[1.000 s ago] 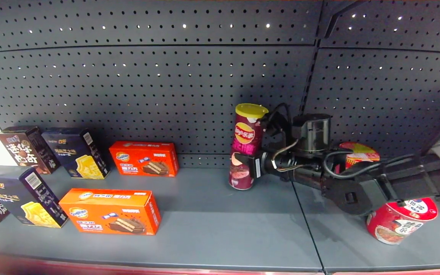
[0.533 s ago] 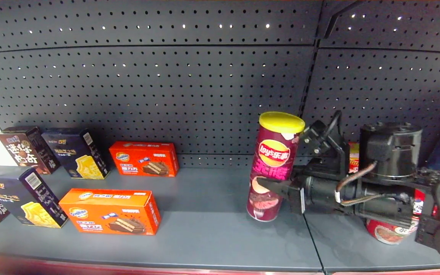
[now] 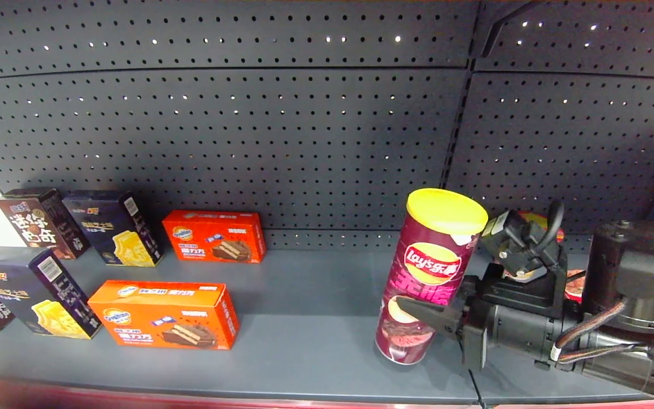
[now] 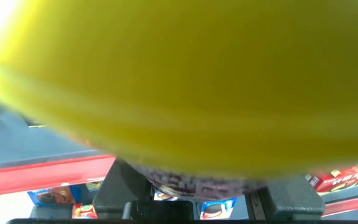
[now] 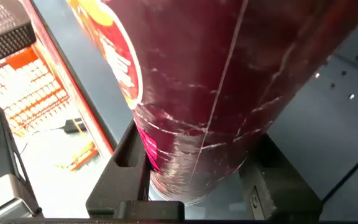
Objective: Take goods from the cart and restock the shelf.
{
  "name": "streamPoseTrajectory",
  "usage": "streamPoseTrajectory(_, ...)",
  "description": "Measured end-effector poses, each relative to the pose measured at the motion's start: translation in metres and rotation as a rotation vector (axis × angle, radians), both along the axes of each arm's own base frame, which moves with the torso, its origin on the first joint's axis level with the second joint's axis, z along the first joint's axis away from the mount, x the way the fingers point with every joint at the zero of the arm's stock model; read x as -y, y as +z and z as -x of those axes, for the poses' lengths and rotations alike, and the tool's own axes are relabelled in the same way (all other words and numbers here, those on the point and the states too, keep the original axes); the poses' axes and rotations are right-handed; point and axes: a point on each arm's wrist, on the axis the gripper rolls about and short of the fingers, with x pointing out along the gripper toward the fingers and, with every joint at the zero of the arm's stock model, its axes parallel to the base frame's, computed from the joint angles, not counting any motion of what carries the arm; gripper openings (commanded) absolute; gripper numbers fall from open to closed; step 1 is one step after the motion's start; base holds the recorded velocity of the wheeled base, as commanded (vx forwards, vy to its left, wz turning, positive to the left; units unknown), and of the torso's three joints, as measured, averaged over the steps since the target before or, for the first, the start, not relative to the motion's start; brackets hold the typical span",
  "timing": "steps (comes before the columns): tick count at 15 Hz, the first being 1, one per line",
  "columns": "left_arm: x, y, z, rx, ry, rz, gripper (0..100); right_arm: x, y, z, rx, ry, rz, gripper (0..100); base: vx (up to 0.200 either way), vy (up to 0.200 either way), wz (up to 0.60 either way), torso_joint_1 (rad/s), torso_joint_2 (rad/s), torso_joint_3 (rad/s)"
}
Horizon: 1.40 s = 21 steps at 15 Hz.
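Note:
A purple chips can [image 3: 432, 267] with a yellow lid stands near the front edge of the grey shelf [image 3: 304, 324], leaning slightly. My right gripper [image 3: 418, 318] is shut on its lower half, reaching in from the right. In the right wrist view the can [image 5: 216, 93] sits between the two dark fingers [image 5: 126, 168]. In the left wrist view my left gripper [image 4: 197, 193] is shut on a second can [image 4: 191, 180], whose yellow lid [image 4: 185, 74] is close to the camera.
Two orange boxes [image 3: 168, 314] [image 3: 215, 236] and several dark boxes [image 3: 114, 227] lie on the shelf's left half. A red noodle cup [image 3: 531, 218] peeks out behind the right arm. A pegboard wall [image 3: 247, 142] backs the shelf. Bare shelf lies between the boxes and the can.
The right gripper has drawn the chips can from the back of the shelf toward the front edge and rightward. The right arm now hides the noodle cups.

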Motion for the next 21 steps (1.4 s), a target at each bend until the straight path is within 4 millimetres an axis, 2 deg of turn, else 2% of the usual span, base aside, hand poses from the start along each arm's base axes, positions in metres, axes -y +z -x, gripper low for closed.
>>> streamPoseTrajectory(13,0.0,-0.003,0.0,-0.007,0.003,0.001,0,-0.014,-0.031,-0.02,-0.041,-0.007,0.055,0,0.0,0.0,0.0,0.0,0.0,0.0)
streamPoseTrajectory(21,0.0,-0.007,0.0,-0.015,-0.002,0.013,0,-0.017,-0.044,-0.023,-0.064,-0.004,0.09,0,0.0,0.0,0.0,0.0,0.0,0.0)
